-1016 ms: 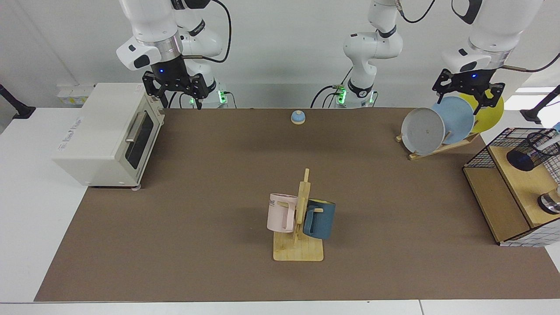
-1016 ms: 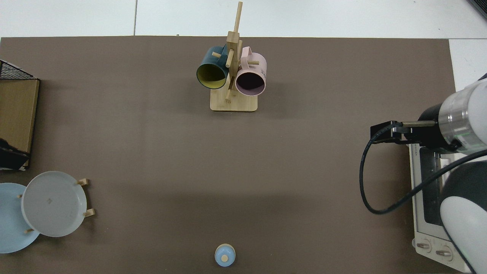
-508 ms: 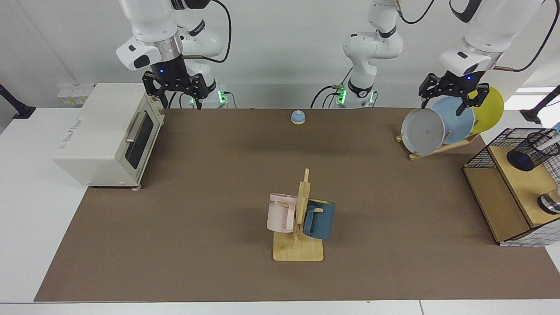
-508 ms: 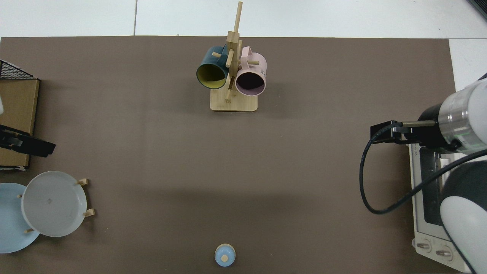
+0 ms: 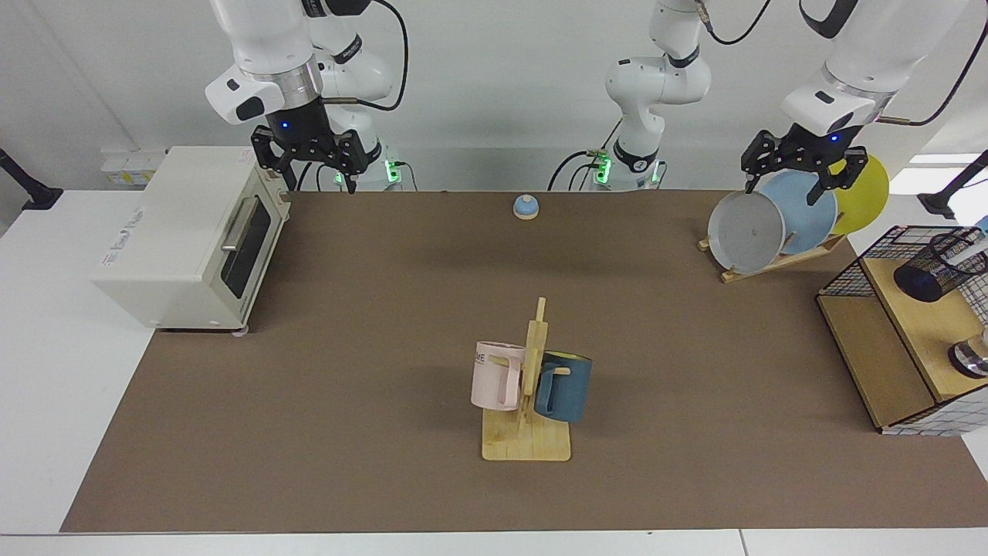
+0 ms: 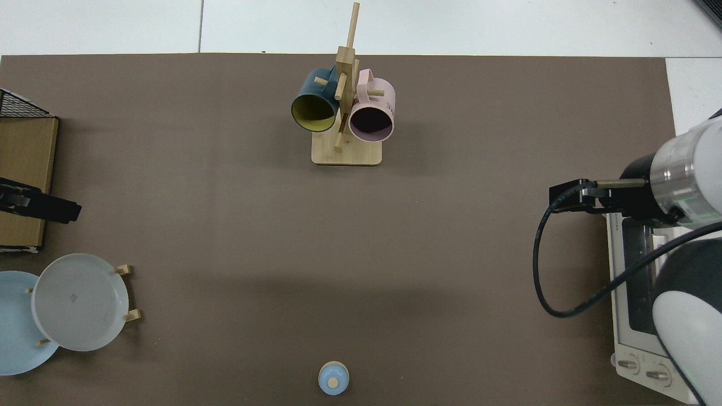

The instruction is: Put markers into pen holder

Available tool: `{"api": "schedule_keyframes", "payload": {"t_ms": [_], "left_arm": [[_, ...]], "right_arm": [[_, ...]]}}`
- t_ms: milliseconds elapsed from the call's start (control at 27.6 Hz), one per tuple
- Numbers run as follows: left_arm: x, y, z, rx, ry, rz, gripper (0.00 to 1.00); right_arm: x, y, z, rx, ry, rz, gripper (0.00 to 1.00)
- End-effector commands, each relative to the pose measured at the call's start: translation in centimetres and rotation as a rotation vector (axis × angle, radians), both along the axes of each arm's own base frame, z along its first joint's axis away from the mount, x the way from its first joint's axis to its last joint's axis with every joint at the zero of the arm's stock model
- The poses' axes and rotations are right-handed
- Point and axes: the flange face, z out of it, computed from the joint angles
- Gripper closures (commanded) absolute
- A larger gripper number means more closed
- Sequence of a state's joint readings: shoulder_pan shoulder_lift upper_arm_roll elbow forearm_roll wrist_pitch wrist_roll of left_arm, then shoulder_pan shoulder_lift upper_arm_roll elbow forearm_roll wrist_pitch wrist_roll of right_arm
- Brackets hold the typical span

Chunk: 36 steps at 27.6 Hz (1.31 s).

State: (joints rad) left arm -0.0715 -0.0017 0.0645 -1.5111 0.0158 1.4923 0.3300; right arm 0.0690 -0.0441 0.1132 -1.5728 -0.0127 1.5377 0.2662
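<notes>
The pen holder, a black mesh cup, stands on the wooden shelf of a wire rack at the facing view's right edge. A white marker with a blue end sits in the cup and sticks out of its mouth towards that edge. My left gripper hangs open and empty over the plate rack, well away from the cup. In the top view only a black part of the left gripper shows at the left edge. My right gripper waits open above the toaster oven's corner.
A white toaster oven stands on the right arm's side. A mug tree holds a pink and a blue mug mid-table. A wooden rack carries grey, blue and yellow plates. A small blue bell sits near the arm bases.
My left gripper has risen from over the yellow plate and shifted towards the table's middle, coming into the top view's left edge. The right arm has not moved.
</notes>
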Motion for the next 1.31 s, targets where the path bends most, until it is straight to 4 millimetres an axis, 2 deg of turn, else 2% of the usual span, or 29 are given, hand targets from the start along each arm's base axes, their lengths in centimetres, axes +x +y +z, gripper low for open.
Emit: {"api": "schedule_keyframes", "payload": {"t_ms": [0,181,508,1269], "left_arm": [[0.5,-0.1,0.6,-0.018,0.007,0.015,0.00],[0.5,-0.2,0.9,-0.009,-0.005,0.011,0.00],[0.1,1.8,1.4,-0.016,-0.014,0.049,0.00],[0.1,1.8,1.4,-0.016,-0.018,0.083,0.00]], "right_arm": [[-0.3,-0.2,0.3,0.006,-0.016,-0.017,0.00],[-0.3,-0.2,0.3,0.006,-0.015,-0.017,0.00],[-0.3,-0.2,0.3,0.006,-0.015,-0.017,0.00],[-0.3,-0.2,0.3,0.006,-0.015,-0.017,0.00]]}}
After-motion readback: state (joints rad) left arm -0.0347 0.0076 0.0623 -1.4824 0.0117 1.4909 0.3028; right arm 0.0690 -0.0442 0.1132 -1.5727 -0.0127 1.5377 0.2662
